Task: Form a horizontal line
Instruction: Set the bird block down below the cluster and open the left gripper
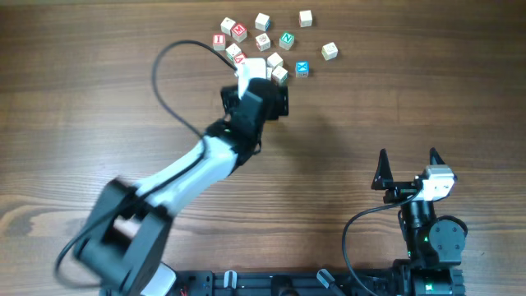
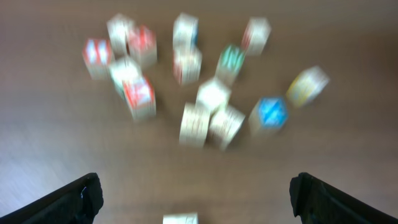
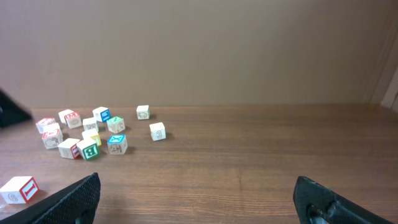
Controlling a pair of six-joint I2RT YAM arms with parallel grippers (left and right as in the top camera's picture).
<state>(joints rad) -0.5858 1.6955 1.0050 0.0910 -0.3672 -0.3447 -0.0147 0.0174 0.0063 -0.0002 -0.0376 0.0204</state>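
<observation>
Three small cubes, two pale and one blue-faced, lay in the loose scatter (image 1: 280,74) in the upper middle of the overhead view, just beyond the left gripper (image 2: 196,184), whose jaws stood wide apart. At lower right, the right gripper (image 1: 408,154) gaped wide too.

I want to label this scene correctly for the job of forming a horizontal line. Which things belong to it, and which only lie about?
Belongs to the job: red-letter cubes; green-letter cube; pale cubes; blue cube; left hand, open near them.
Only lying about: right hand, open, far away.
</observation>
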